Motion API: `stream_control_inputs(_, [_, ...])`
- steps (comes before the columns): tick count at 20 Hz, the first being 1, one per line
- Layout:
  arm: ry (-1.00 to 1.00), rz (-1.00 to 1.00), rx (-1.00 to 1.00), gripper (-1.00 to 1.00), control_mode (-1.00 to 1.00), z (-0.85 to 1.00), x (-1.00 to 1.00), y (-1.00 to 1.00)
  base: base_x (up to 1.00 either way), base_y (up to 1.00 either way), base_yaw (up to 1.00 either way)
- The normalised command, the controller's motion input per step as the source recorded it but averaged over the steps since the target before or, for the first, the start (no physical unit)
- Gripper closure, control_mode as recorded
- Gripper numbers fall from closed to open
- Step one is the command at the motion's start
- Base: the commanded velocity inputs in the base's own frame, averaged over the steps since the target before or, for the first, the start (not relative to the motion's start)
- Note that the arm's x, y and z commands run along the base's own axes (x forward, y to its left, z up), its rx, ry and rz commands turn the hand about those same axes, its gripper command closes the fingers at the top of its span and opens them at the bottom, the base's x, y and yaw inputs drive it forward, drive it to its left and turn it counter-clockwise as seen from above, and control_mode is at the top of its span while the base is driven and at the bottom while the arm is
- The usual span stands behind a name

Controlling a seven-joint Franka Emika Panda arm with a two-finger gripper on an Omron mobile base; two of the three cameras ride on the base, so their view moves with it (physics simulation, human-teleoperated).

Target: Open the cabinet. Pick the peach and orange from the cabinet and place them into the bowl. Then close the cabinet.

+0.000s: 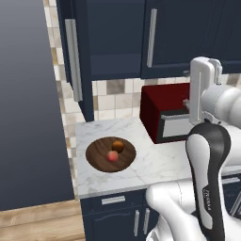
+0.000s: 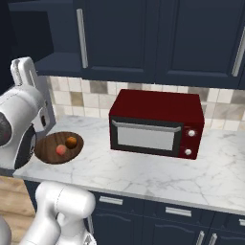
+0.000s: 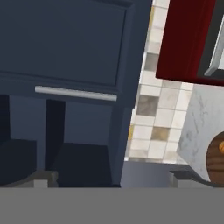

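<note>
The navy cabinet (image 1: 115, 40) has its left door (image 1: 75, 61) swung out edge-on, while its right door (image 1: 181, 33) is closed. On the marble counter sits the brown wooden bowl (image 1: 110, 154), holding the reddish peach (image 1: 112, 156) and the orange (image 1: 118, 146); both fruits also show as the peach (image 2: 61, 150) and the orange (image 2: 71, 141). My gripper (image 3: 113, 178) is open and holds nothing. It hovers up by the cabinet, facing a navy door panel with a silver bar handle (image 3: 75, 93). The bowl's rim (image 3: 215, 162) peeks in at the hand view's right edge.
A dark red microwave (image 2: 155, 123) stands on the counter (image 2: 143, 174) right of the bowl, against the tiled backsplash (image 2: 91, 95). A tall grey wall (image 1: 23, 103) bounds the counter's left end. Base cabinets with short handles (image 2: 178, 211) run below.
</note>
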Motion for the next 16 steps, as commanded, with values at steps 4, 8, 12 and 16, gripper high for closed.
stream_control_inputs(4, [0.00,0.00,0.00,-1.00,-1.00,0.00,-0.33,0.25,0.00,0.00,0.00])
stream_control_inputs(8, [0.00,0.00,0.00,-1.00,-1.00,0.00,-0.28,0.32,0.00,0.00,0.00])
stream_control_inputs(12, [0.00,0.00,0.00,-1.00,-1.00,0.00,-0.29,0.37,0.00,0.00,0.00])
stream_control_inputs(16, [0.01,0.00,0.00,-1.00,-1.00,0.00,-0.12,0.39,0.00,0.00,0.00])
